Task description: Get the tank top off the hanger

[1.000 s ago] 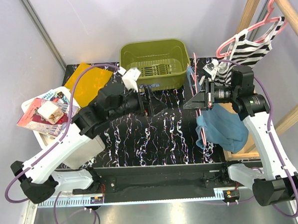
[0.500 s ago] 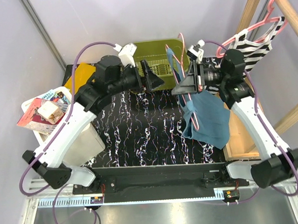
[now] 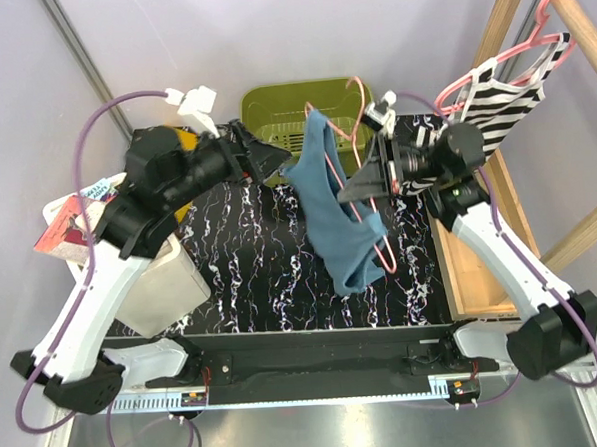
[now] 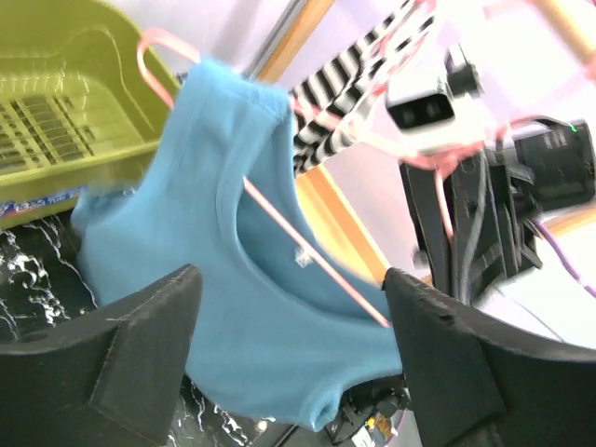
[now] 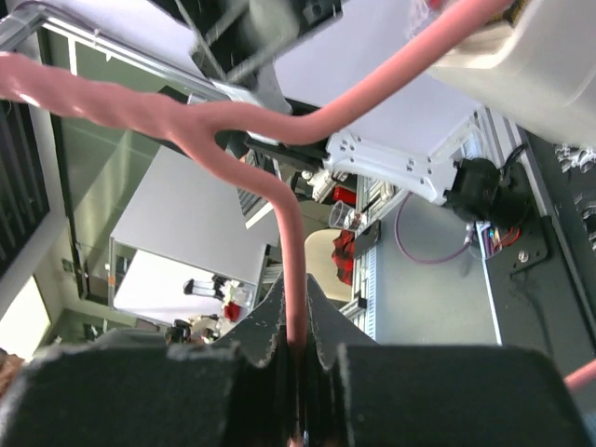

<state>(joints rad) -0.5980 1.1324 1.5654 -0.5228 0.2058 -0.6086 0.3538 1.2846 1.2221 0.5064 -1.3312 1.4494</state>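
**Top external:** The right gripper [image 3: 352, 193] was clamped on the pink hanger [image 3: 388, 259], holding it in the air above the marbled table [image 3: 251, 271]. The blue tank top [image 3: 333, 217] was draped on the hanger in front of the green basket [image 3: 347, 96]. The left gripper [image 3: 278, 162] stood with jaws apart just beside the cloth.

**Left wrist:** The tank top [image 4: 196, 251] hung on the hanger [image 4: 279, 219] beyond the spread fingers [image 4: 140, 335].

**Right wrist:** The closed fingers [image 5: 261, 335] pinched the hanger's wire [image 5: 291, 251].

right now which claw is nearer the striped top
Right. The right claw, shut on the pink hanger, sits left of the striped top; the left claw is farther left, beyond the blue tank top.
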